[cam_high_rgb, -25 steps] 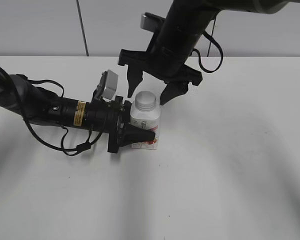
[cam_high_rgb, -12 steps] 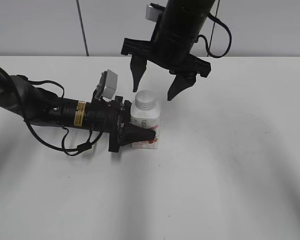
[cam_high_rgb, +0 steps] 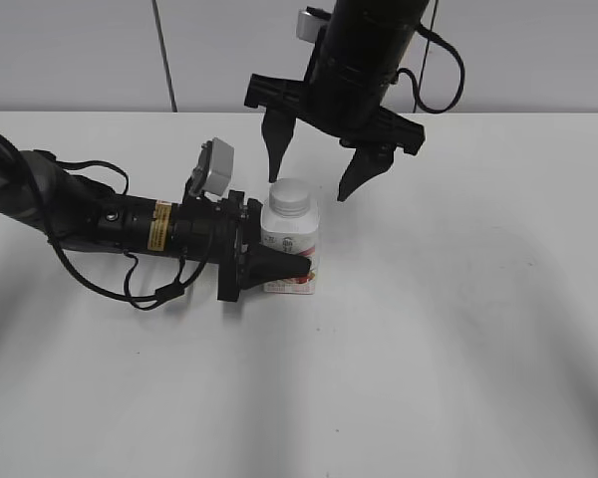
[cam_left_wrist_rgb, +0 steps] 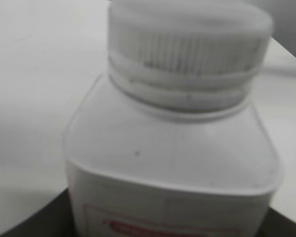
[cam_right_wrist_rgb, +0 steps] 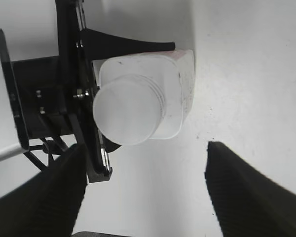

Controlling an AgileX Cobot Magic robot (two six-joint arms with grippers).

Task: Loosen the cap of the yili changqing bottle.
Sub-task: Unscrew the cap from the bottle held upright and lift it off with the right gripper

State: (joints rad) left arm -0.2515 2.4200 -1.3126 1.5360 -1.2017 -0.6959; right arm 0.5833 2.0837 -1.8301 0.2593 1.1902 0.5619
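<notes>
The yili changqing bottle (cam_high_rgb: pixel 291 249) stands upright on the white table, white with a pink-red label low on its side. Its round white cap (cam_high_rgb: pixel 290 199) sits on the neck. My left gripper (cam_high_rgb: pixel 279 267) lies along the table from the left and is shut on the bottle's body. The left wrist view shows the ribbed cap (cam_left_wrist_rgb: pixel 187 47) and the bottle's shoulders (cam_left_wrist_rgb: pixel 172 148) very close. My right gripper (cam_high_rgb: pixel 312 181) hangs open above and just behind the cap, fingers pointing down. The right wrist view looks down on the cap (cam_right_wrist_rgb: pixel 127 109), the bottle (cam_right_wrist_rgb: pixel 175 94) and the wide-open fingers (cam_right_wrist_rgb: pixel 145 190).
The white table (cam_high_rgb: pixel 458 329) stretches to the right and front. A grey wall with a dark vertical seam (cam_high_rgb: pixel 163 55) stands behind. Black cables (cam_high_rgb: pixel 140 289) trail from the left arm over the table.
My right gripper has risen a little above the cap and turned slightly, staying open. The left gripper and bottle have not moved.
</notes>
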